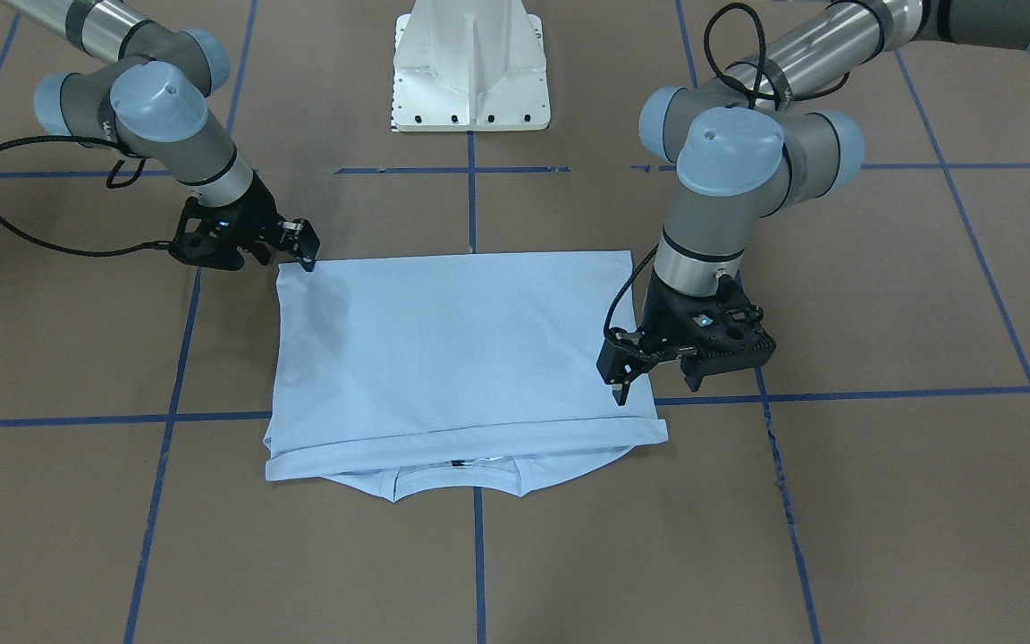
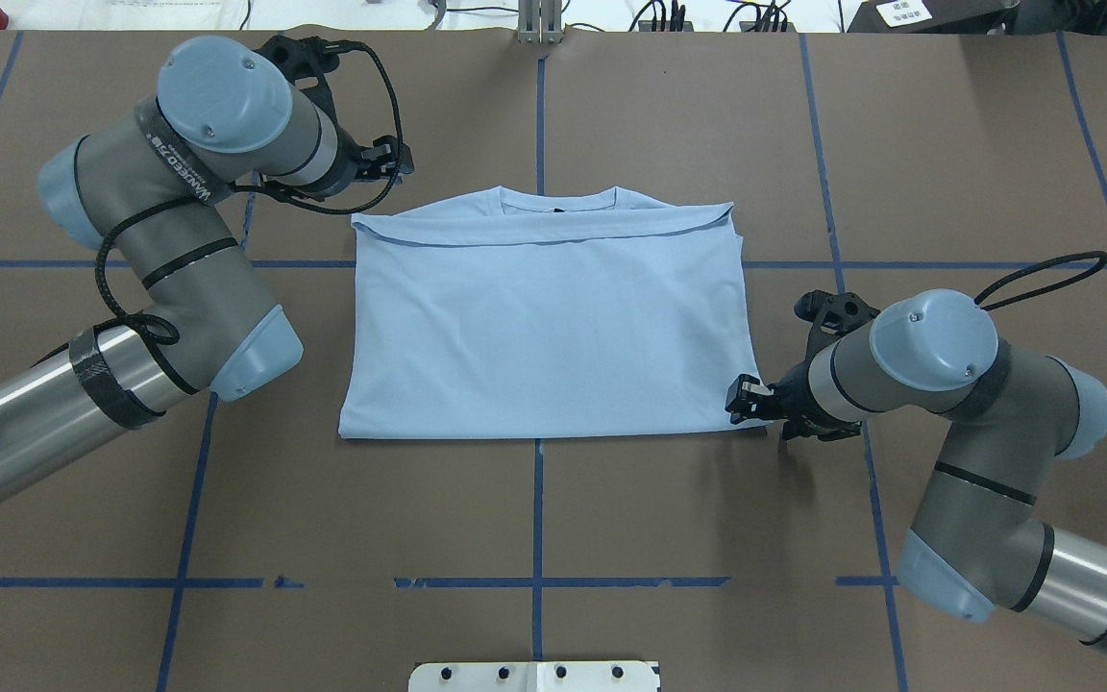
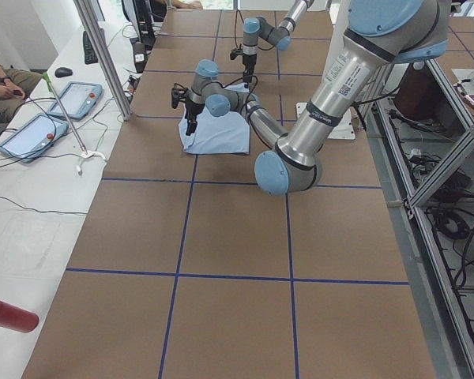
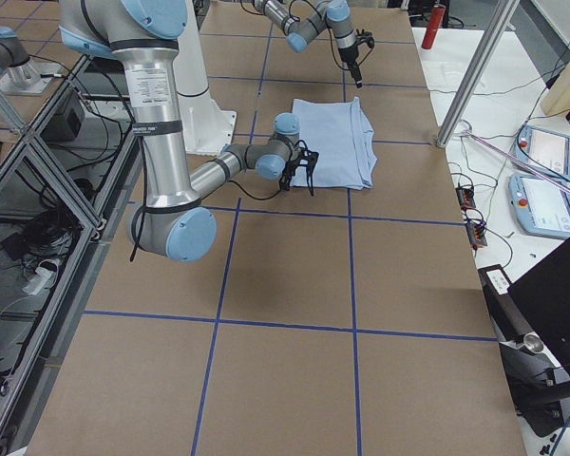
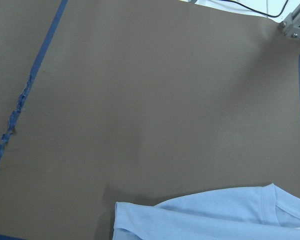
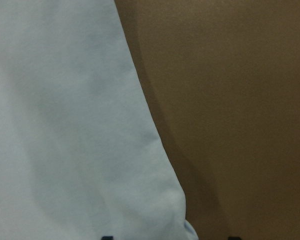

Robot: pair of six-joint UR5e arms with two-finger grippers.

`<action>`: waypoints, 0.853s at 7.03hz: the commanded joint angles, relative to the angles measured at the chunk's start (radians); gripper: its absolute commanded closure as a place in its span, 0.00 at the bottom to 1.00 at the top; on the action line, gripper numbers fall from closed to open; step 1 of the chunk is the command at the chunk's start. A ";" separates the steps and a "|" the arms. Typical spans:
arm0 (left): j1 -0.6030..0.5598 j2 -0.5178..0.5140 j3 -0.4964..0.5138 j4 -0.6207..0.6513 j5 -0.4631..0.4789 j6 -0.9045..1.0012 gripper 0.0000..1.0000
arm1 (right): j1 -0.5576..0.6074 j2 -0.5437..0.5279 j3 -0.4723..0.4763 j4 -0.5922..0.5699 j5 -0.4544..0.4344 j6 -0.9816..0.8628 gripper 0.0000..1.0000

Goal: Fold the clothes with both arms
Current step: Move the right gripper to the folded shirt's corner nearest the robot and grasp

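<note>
On the tabletop (image 2: 553, 519), seen overhead: shirt (image 2: 544, 327) runs 9-to-3. Right fingers (image 1: 306, 256) apart, at its 4 o'clock corner; left fingers (image 1: 620, 390) apart, near 10 o'clock corner.

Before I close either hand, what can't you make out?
Right hand: whether it touches the shirt corner; its wrist view cuts the fingertips off at the bottom edge.
Left hand: exact height over the shirt; its wrist view shows no fingers, and overhead its own wrist covers most of it.
Under the shirt's top layer: covered in every view.
Side views: hands too small.
</note>
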 commanded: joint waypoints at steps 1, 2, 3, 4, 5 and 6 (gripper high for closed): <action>0.000 0.005 0.000 -0.001 0.001 0.003 0.00 | 0.000 0.000 -0.002 0.001 0.001 -0.002 0.94; 0.000 0.005 0.000 -0.001 0.001 0.002 0.00 | 0.000 0.000 0.003 0.001 0.000 -0.002 1.00; 0.000 0.005 0.000 -0.002 0.001 0.002 0.00 | 0.001 0.000 0.004 0.001 0.001 -0.002 1.00; 0.000 0.005 0.000 -0.002 0.001 0.003 0.00 | 0.001 0.000 0.004 0.001 0.009 -0.002 1.00; 0.000 0.005 0.000 -0.002 0.001 0.003 0.00 | 0.006 -0.003 0.018 0.001 0.017 -0.002 1.00; 0.000 0.005 0.000 -0.001 0.003 0.003 0.00 | 0.000 -0.029 0.056 0.001 0.015 -0.002 1.00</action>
